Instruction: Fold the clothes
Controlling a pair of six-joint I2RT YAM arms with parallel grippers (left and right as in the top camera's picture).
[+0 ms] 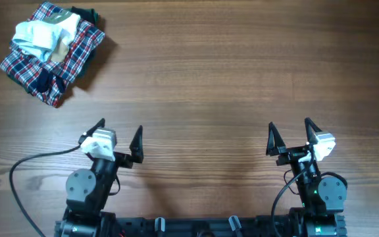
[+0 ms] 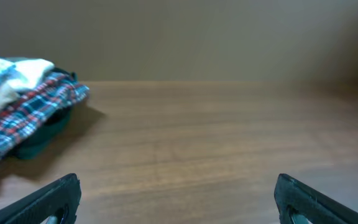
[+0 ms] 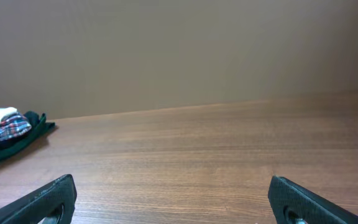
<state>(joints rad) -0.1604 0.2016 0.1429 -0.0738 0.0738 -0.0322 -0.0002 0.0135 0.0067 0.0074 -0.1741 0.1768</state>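
Currently the pale blue-white crinkly garment (image 1: 35, 34) lies forward-left on red-navy plaid cloth (image 1: 77, 52); your left fingers (image 1: 137, 140), nearer, and right fingers (image 1: 272, 139) both gape.

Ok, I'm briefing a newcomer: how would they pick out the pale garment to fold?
On the brown wooden table, go to the far left corner, where garments lie heaped. The small pale blue-white crinkly garment lies on top. It is the lightest piece, unlike the red-navy-white plaid garment under it and the beige-cream garment beside it.
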